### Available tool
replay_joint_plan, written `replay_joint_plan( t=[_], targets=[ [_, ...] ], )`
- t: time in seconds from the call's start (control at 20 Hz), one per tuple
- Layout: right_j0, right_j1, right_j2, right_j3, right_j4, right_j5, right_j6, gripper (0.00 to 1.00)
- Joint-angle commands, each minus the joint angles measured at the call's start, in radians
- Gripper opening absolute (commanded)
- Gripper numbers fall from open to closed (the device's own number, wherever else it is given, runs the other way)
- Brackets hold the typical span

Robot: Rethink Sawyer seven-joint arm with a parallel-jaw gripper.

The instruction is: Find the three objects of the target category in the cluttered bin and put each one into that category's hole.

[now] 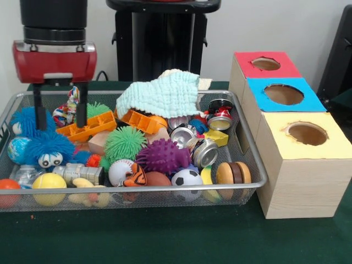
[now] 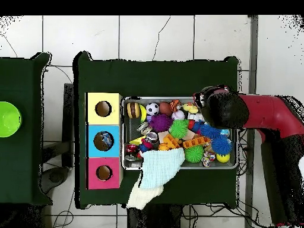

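The wire mesh bin [image 1: 165,197] is full of toys; it also shows in the overhead view [image 2: 208,167]. My gripper [image 1: 59,122] hangs over its left end, above blue fuzzy toys [image 1: 41,144] and an orange plastic toy [image 1: 91,127]. Its two black fingers [image 1: 39,113] are apart and hold nothing. A clear plastic bottle [image 1: 25,175] lies partly hidden in the near left corner. I cannot pick out other bottles in the bin. The blue-surround hole [image 1: 283,94] is in the middle box on the right; in the overhead view something pale shows inside it [image 2: 104,141].
A pale knitted cloth [image 1: 162,93] drapes over the bin's far rim. Silver cans [image 1: 204,151] lie near the right end. Red-surround [image 1: 265,64] and yellow-surround [image 1: 307,133] holes flank the blue one. My arm [image 2: 267,113] covers the bin's end in the overhead view.
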Motion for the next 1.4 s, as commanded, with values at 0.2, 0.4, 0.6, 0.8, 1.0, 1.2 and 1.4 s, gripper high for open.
replay_joint_plan(
  t=[0.2, 0.4, 0.6, 0.8, 1.0, 1.2, 1.4],
  targets=[
    [-0.04, 0.141, 0.057, -0.087, -0.039, 0.149, -0.349, 1.0],
    [-0.033, 0.15, 0.041, -0.091, -0.037, 0.159, -0.332, 1.0],
    [-0.024, 0.163, 0.023, -0.104, -0.064, 0.15, -0.334, 1.0],
    [-0.01, 0.157, -0.015, -0.114, -0.123, 0.136, -0.337, 1.0],
    [-0.004, 0.154, -0.061, -0.122, -0.196, 0.122, -0.34, 1.0],
    [-0.013, 0.133, -0.075, -0.111, -0.248, 0.102, -0.349, 1.0],
    [-0.029, 0.137, -0.064, -0.099, -0.271, 0.079, -0.35, 1.0]
  ],
)
